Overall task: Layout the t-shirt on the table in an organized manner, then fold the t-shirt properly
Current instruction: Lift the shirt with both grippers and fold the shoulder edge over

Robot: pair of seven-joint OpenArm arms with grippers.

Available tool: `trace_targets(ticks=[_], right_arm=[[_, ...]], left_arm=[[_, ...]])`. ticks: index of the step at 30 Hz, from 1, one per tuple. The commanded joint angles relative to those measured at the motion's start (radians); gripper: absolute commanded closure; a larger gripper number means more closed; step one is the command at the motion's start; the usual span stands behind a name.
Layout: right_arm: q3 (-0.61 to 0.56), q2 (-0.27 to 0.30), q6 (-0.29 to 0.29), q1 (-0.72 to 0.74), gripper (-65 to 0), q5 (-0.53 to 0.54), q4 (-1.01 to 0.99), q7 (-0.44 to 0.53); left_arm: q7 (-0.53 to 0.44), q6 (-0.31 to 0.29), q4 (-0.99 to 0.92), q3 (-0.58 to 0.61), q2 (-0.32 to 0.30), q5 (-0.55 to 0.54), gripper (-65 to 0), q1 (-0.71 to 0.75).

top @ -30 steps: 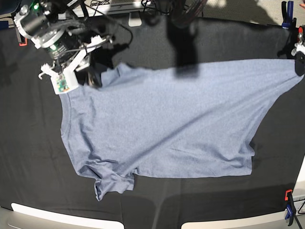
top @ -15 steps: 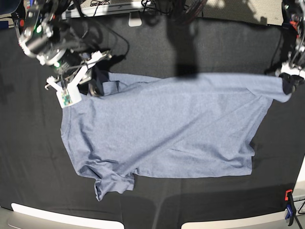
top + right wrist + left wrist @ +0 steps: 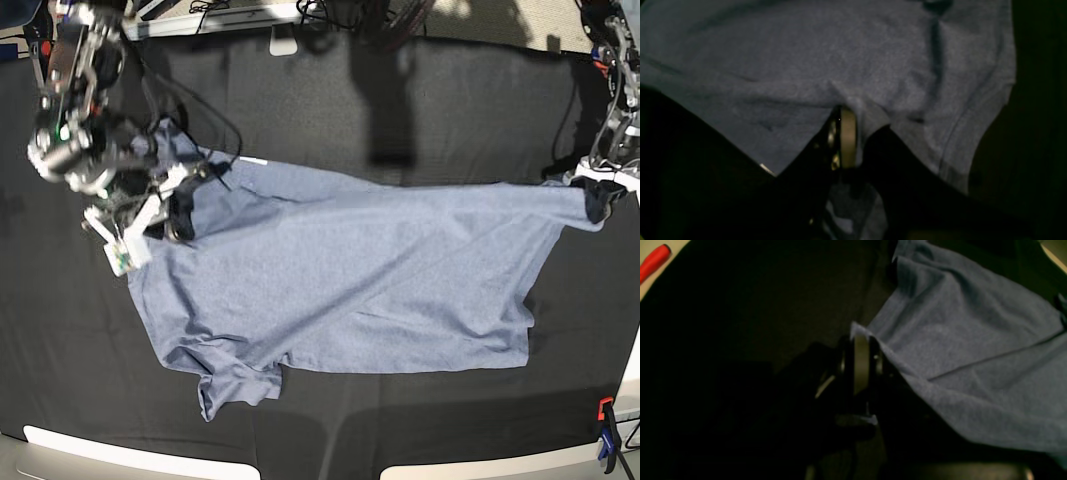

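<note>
**Operator:** Where is the shirt, and what are my grippers doing?

**Observer:** Your light blue-grey heathered short-sleeved cotton t-shirt [image 3: 340, 280] lies spread across the middle of the wide table draped in black cloth [image 3: 450, 90], plain side up with no lettering showing. One sleeve is bunched and curled near the front edge, and the cloth stretches in a long taut line along its far edge between your two arms.

**Operator:** The right gripper?

**Observer:** Your right gripper [image 3: 178, 212], on the base view's left, is clamped on the t-shirt at its upper corner near the shoulder. In the right wrist view the jaws are pressed together with blue fabric [image 3: 873, 66] gathered between them and puckering around the right gripper [image 3: 843, 140].

**Operator:** And the left?

**Observer:** Your left gripper [image 3: 598, 198], at the base view's right edge, is pinched shut on the far corner of the t-shirt, pulling it out to a point. The left wrist view shows the left gripper [image 3: 860, 363] closed with a thin edge of cloth [image 3: 973, 356] caught at its tip, the rest draping away over the table. A red handle [image 3: 653, 260] lies at that view's upper left corner, off the black cloth.
</note>
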Motion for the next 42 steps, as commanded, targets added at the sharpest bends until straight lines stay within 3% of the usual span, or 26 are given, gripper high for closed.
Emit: trace_targets(ticks=[1, 7, 10, 14, 25, 32, 35, 37, 40, 42], right_arm=[[-0.018, 0.017, 0.000, 0.031, 0.0, 0.005, -0.002, 0.026], [-0.112, 0.022, -0.002, 0.104, 0.0, -0.071, -0.092, 0.029], [-0.121, 0.022, -0.037, 0.125, 0.0, -0.093, -0.117, 0.040], [-0.121, 0.023, -0.062, 0.150, 0.0, -0.145, -0.145, 0.059], [-0.121, 0.023, -0.069, 0.217, 0.0, -0.168, -0.145, 0.115], [-0.173, 0.023, -0.069, 0.260, 0.0, -0.153, -0.194, 0.102], [-0.190, 0.023, -0.069, 0.260, -20.5, -0.172, -0.219, 0.105], [-0.191, 0.023, -0.069, 0.263, -28.8, -0.168, -0.219, 0.105], [-0.191, 0.023, -0.069, 0.281, -29.7, -0.168, -0.219, 0.090], [-0.191, 0.023, -0.069, 0.298, -29.6, -0.168, -0.217, 0.066]], left_arm=[[-0.030, -0.001, -0.001, 0.002, -0.008, -0.015, 0.0, -0.021], [-0.059, -0.009, -0.130, 0.012, -0.007, -0.015, 0.0, -0.098], [-0.067, -0.048, -0.185, 0.013, -0.007, -0.014, 0.0, -0.151], [-0.066, -0.055, -0.254, 0.013, -0.008, -0.014, 0.0, -0.212], [-0.067, -0.059, -0.326, 0.013, -0.010, 0.011, 0.0, -0.242], [-0.059, -0.059, -0.326, 0.013, -0.010, 0.011, 0.0, -0.241], [-0.059, -0.058, -0.326, 0.013, -0.010, 0.011, 0.0, -0.241], [-0.059, -0.058, -0.326, 0.013, -0.010, 0.011, 0.0, -0.242], [-0.059, -0.060, -0.325, 0.013, -0.011, 0.011, -0.5, -0.242], [-0.060, -0.104, -0.325, 0.013, -0.016, 0.011, -13.6, -0.242]])
